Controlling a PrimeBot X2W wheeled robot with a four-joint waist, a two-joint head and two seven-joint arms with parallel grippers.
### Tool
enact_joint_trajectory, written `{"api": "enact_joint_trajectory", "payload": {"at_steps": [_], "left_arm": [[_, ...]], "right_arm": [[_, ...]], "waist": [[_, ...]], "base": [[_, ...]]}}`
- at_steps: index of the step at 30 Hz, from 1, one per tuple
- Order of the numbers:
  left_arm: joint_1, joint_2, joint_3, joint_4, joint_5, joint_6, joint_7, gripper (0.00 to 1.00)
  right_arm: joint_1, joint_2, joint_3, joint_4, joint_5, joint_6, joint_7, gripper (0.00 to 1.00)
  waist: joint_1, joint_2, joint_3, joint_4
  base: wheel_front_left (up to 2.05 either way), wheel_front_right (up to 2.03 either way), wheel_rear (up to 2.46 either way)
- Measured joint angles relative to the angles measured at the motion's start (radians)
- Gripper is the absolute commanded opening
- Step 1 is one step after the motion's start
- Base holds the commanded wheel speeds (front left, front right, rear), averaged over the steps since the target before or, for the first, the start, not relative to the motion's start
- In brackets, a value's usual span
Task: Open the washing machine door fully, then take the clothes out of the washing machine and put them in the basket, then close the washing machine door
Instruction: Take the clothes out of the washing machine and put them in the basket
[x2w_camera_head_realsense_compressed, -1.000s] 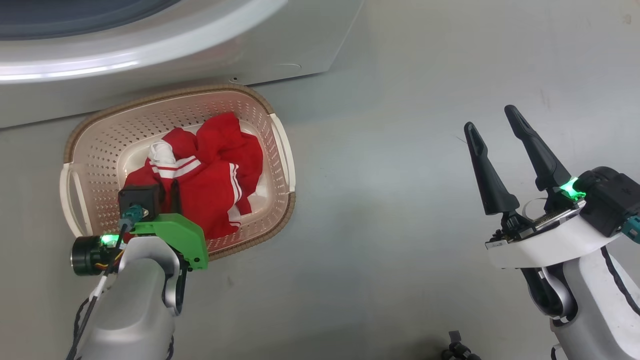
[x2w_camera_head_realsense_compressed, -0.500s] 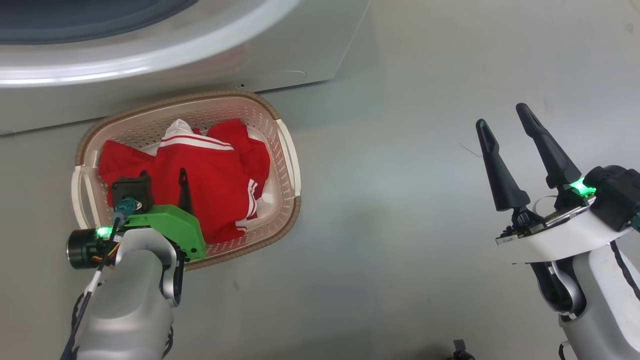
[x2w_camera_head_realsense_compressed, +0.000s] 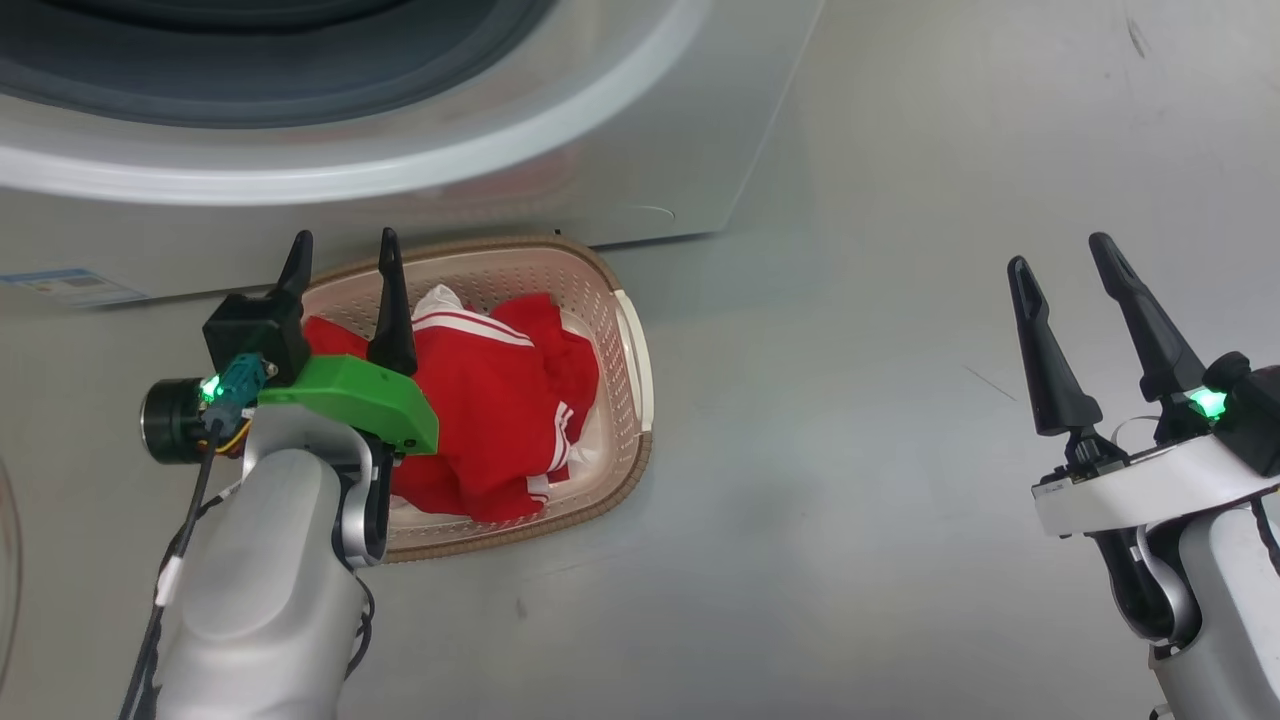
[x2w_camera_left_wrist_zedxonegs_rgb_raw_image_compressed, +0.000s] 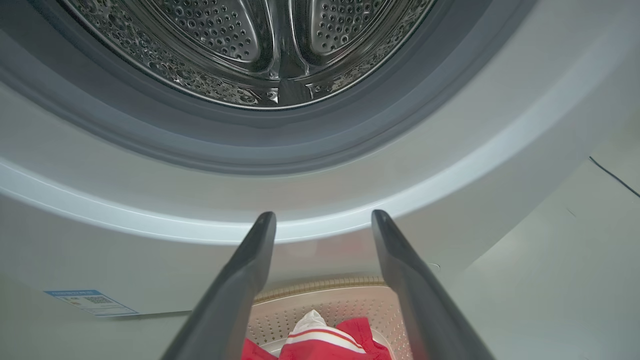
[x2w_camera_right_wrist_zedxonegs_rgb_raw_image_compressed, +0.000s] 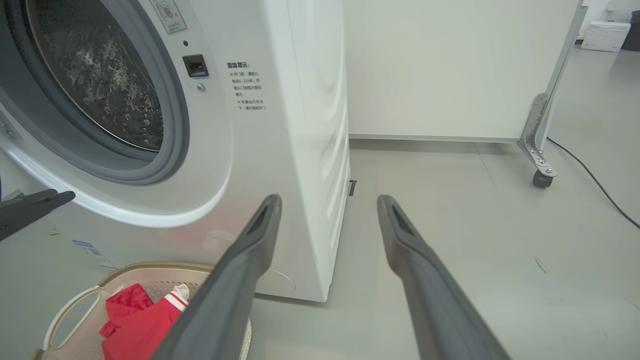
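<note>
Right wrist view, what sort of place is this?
Probably a lab or test room staged for laundry, not a home: a washing machine on bare grey floor, a wheeled white partition, and a basket of clothes.

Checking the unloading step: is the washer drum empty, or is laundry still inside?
Looks empty: the visible drum is bare steel, though part is out of frame. The red clothes lie in the basket.
</note>
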Motion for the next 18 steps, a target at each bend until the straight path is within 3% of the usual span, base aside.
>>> {"api": "enact_joint_trajectory", "payload": {"at_steps": [9, 18], "left_arm": [[0.145, 0.001, 0.036, -0.2, 0.08, 0.0, 0.0, 1.0], [0.285, 0.002, 0.072, -0.294, 0.128, 0.0, 0.0, 1.0]], "right_arm": [[0.065, 0.019, -0.021, 0.033, -0.034, 0.0, 0.0, 1.0], [0.123, 0.06, -0.017, 0.051, -0.06, -0.002, 0.0, 1.0]], "waist": [[0.0, 0.0, -0.12, 0.061], [0.0, 0.0, -0.238, 0.099]], "base": [[0.0, 0.0, 0.0], [0.0, 0.0, 0.0]]}}
